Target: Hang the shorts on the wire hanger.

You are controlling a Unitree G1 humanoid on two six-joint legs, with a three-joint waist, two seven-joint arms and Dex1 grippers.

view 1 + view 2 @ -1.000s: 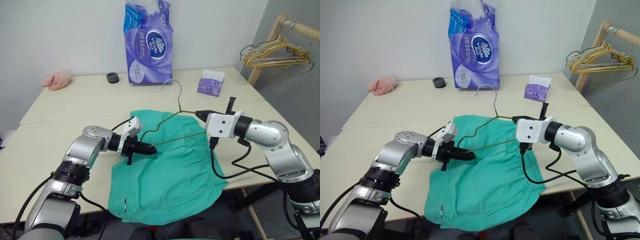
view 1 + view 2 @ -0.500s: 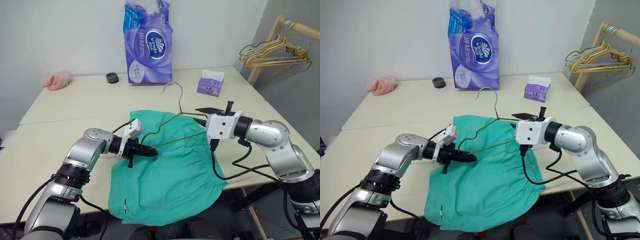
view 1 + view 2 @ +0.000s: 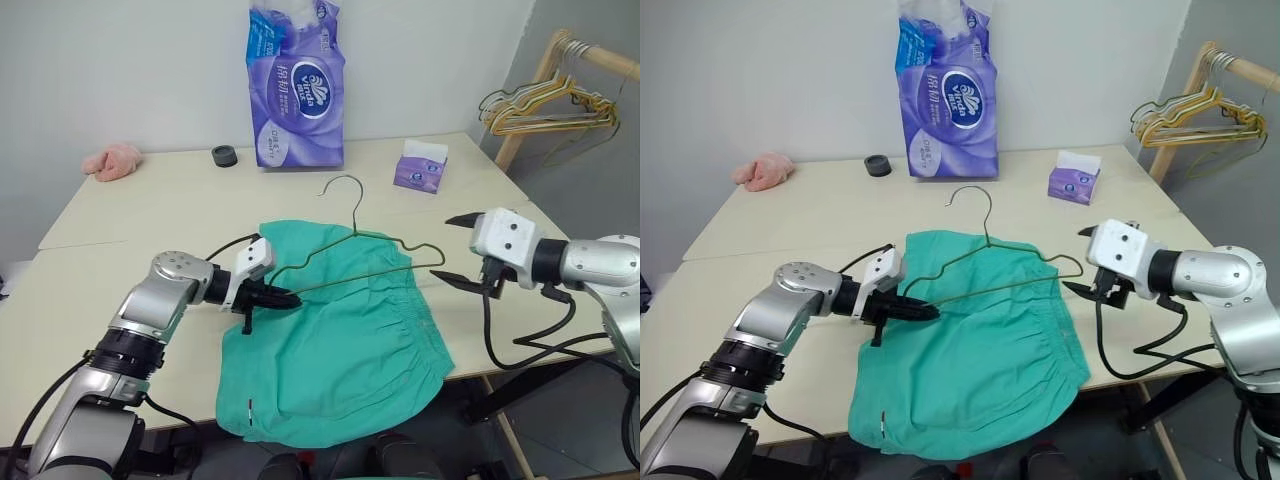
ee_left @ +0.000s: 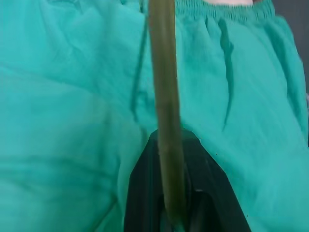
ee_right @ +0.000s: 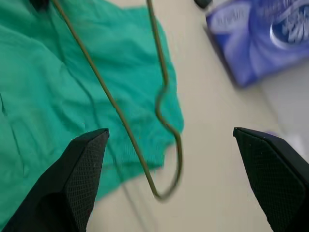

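Shorts: the shorts (image 3: 340,350) are teal-green soft cloth, lying flat and spread on the near part of the table (image 3: 150,210), with the gathered elastic waistband toward the right side and one edge reaching over the table's front edge.
Wire hanger: the wire hanger (image 3: 352,262) is thin, dull olive-grey bare metal, a triangle with a curved hook; it is held up over the shorts, hook pointing away toward the back of the table, its right corner free in the air.
Left arm: it reaches in from the left, bent at the elbow, forearm low over the table and pointing right and slightly down.
Left gripper: the left gripper (image 3: 280,297) has its jaws pressed together on the hanger's left end; the left wrist view shows the wire running straight between the black fingers (image 4: 145,193), above the green cloth.
Right arm: it comes in from the right edge, forearm about level, aimed left.
Right gripper: the right gripper (image 3: 462,250) has its jaws spread wide, just beside the hanger's right corner and apart from it, holding nothing.
Behind: a purple tissue pack (image 3: 296,85) stands at the wall.
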